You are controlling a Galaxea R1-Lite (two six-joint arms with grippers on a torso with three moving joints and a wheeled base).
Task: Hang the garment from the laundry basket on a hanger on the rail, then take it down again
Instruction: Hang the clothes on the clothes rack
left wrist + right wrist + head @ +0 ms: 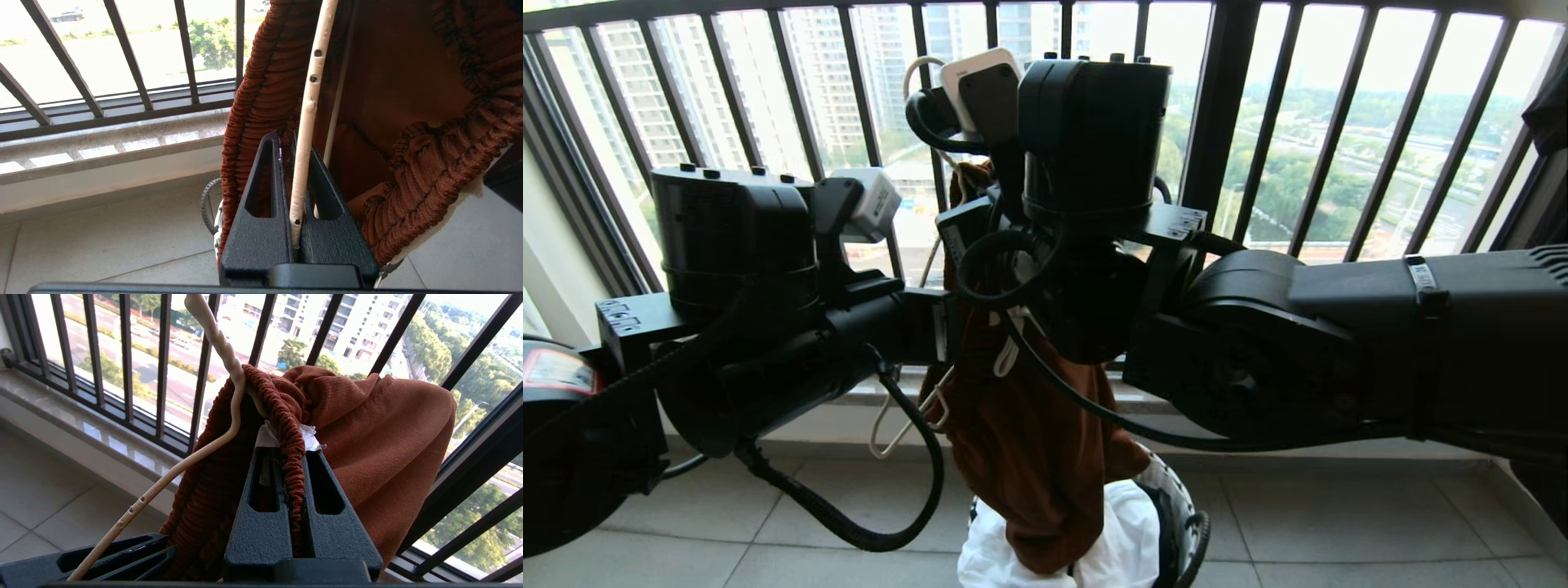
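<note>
Balcony floor, barred balustrade (1258, 122) behind. Left gripper (295, 155) is clamped on the hanger (304, 134); right gripper (291, 457) pinches the shorts' (1029, 441) waistband, hem trailing over the basket (1176, 506). Threading is underway; hanging and removal remain. Only the wrist views show the grips; no rail appears.

My arms (1339, 343) are bulky matte black, looped with ribbed black cables (849, 523). I see white camera boxes (874, 200) and textured black slotted fingers (261, 196).
</note>
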